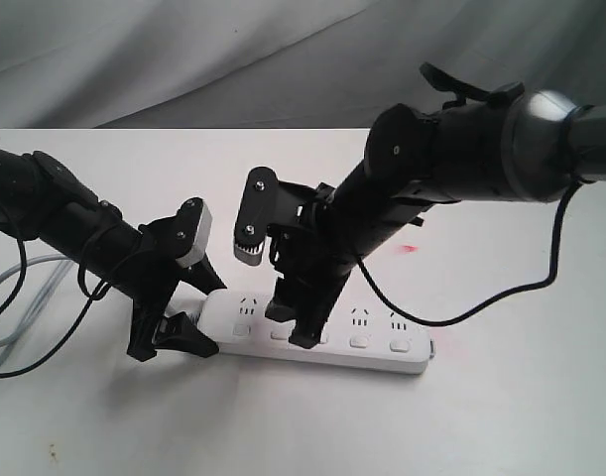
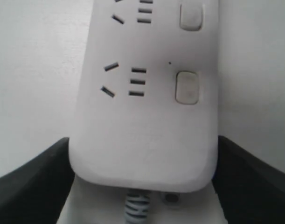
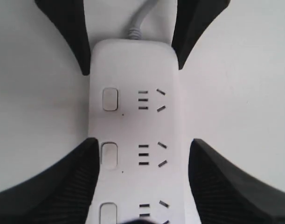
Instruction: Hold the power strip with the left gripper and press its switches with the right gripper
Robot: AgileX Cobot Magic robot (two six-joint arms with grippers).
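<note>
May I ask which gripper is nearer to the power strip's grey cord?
Left. The left gripper straddles the power strip at its cord end; the right gripper sits farther along, by the second switch.

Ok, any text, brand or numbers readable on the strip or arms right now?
None readable in any view.
Strip: only socket slots and blank switches, no brand or rating.
Left arm, right arm: no legible marking.
</note>
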